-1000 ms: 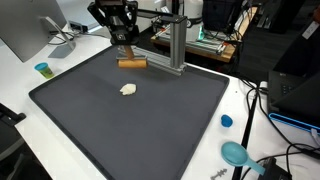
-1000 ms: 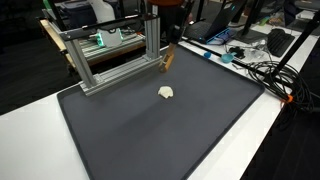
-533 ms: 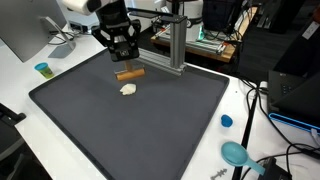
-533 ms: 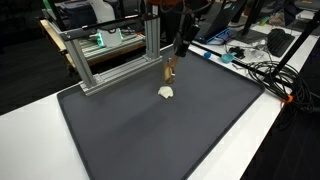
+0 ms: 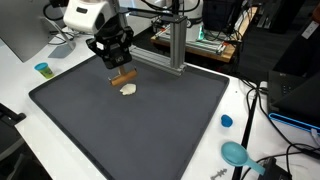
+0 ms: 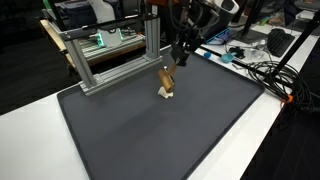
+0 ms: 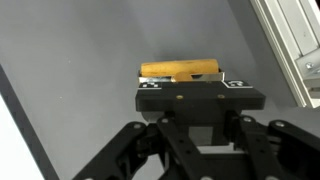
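Gripper [image 5: 119,71] clamps a smooth tan cylinder [image 5: 123,78] near a lumpy cream piece [image 5: 128,89].

We saw a black claw [image 5: 118,66], an orange-brown stick [image 5: 122,79], a cream lump [image 5: 128,89], a plain dark grey mat [image 5: 130,130], a white counter [image 5: 20,90], a blue cap [image 5: 227,121] and a teal cup [image 5: 42,69].
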Controlling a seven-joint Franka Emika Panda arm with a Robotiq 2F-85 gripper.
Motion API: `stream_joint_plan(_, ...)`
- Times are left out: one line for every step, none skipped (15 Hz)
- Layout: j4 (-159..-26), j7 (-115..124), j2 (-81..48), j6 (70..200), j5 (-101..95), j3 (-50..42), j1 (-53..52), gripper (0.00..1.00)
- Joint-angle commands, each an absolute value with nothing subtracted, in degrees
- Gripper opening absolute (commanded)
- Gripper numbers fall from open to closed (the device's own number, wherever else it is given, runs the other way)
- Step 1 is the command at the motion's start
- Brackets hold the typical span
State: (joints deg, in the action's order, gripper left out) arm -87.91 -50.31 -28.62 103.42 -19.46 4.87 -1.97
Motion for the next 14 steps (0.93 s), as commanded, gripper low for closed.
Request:
stream_joint_plan(-88.29, -50.47, -28.61, 104.4, -19.7, 4.78, -2.22, 0.22)
stream_joint_plan(-88.8, -49.34, -28.89, 104.85, -20.38, 4.52, -2.65, 0.22)
stream_joint_plan(-89.3, -48.87, -29.16, 105.0, -20.85, 4.44, -2.98, 0.22)
stream_joint_plan(-89.73, -48.8, -29.47, 105.26, -20.81, 4.58, -3.12, 0.22)
stream_joint_plan(-90.18, -48.64, -29.74, 105.76, -20.78, 4.7, -3.3, 0.22)
stream_joint_plan(-90.78, -48.2, -29.96, 106.93, -20.75, 4.78, -3.49, 0.22)
stream_joint_plan(-91.4, -47.86, -30.12, 108.06, -20.79, 4.83, -3.69, 0.22)
stream_joint_plan(-92.12, -47.39, -30.26, 109.76, -21.09, 4.86, -3.97, 0.22)
stream_joint_plan(-92.68, -46.83, -30.38, 111.24, -21.44, 4.79, -4.29, 0.22)
stream_joint_plan(-93.28, -46.05, -30.24, 112.55, -21.91, 4.62, -4.65, 0.22)
stream_joint_plan(-93.56, -45.49, -30.03, 112.9, -22.4, 4.54, -4.93, 0.22)
stream_joint_plan(-93.59, -45.51, -30.0, 112.63, -22.59, 4.65, -5.09, 0.22)
stream_joint_plan(-93.58, -45.55, -30.23, 112.52, -22.73, 4.72, -5.26, 0.22)
stream_joint_plan(-93.59, -45.76, -30.39, 112.31, -22.86, 4.78, -5.42, 0.22)
